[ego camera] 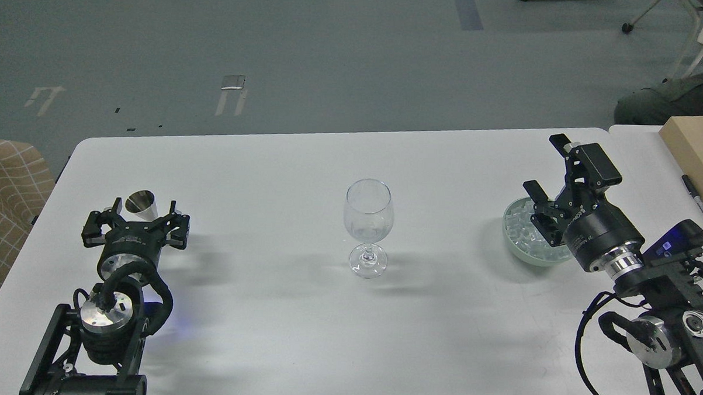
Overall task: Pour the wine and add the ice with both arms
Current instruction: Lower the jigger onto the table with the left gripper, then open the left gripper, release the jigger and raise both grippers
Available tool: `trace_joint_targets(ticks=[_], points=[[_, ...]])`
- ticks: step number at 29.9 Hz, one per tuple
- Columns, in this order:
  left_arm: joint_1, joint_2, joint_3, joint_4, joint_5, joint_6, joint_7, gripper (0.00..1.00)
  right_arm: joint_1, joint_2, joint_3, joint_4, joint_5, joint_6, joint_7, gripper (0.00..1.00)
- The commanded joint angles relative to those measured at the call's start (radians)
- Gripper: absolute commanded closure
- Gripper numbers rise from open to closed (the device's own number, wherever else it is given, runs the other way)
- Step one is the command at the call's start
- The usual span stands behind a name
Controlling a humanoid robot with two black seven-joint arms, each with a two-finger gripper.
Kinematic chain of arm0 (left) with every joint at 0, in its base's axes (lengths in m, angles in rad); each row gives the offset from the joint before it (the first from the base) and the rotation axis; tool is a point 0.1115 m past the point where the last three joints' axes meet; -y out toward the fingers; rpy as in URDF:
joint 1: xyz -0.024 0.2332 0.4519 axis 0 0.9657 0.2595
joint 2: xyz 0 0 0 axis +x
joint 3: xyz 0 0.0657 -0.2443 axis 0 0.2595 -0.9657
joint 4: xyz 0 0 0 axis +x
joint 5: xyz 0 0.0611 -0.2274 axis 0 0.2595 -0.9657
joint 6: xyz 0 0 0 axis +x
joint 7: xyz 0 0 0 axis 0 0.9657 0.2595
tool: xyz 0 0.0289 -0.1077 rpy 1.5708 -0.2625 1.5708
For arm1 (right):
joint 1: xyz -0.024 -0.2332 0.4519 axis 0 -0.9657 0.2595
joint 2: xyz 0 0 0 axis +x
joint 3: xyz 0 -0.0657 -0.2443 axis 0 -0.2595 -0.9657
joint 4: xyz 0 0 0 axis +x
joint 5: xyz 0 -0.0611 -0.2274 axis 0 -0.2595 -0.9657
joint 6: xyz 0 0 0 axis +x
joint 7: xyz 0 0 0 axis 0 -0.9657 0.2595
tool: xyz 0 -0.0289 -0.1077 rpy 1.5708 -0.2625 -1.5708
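On the white table [265, 335], a clear empty wine glass [368, 218] stood at centre. My left gripper [135, 216] was spread wide, a small shiny metal cone-shaped cup [141, 204] at its 12 o'clock between the fingers. My right gripper [548, 166] gaped open over clear ice cubes [517, 226] heaped in the pale green bowl [528, 257].

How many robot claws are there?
2. The left claw is near the table's left side, by a small metal cup. The right claw is over the bowl of ice.
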Motion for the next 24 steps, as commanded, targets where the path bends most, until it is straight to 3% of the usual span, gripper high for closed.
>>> trace_joint_targets(ticks=[1, 13, 18, 21, 24], points=[[-0.002, 0.0, -0.006, 0.001, -0.002, 0.0, 0.0, 0.04, 0.002, 0.0, 0.0, -0.001, 0.002, 0.0, 0.0, 0.0], [-0.023, 0.003, -0.015, -0.087, -0.001, 0.008, 0.009, 0.04, 0.004, 0.002, 0.001, 0.008, 0.003, 0.0, 0.0, 0.0], [-0.028, 0.069, -0.016, -0.12, 0.001, 0.002, 0.017, 0.04, 0.004, 0.002, 0.003, 0.022, 0.003, 0.0, 0.0, 0.0], [-0.053, 0.17, -0.017, -0.121, 0.001, -0.004, 0.018, 0.04, 0.006, 0.0, 0.003, 0.025, 0.005, 0.0, 0.0, 0.0], [-0.066, 0.261, -0.016, -0.123, 0.002, -0.052, 0.052, 0.04, 0.006, 0.002, 0.004, 0.028, 0.005, 0.0, 0.002, 0.0]])
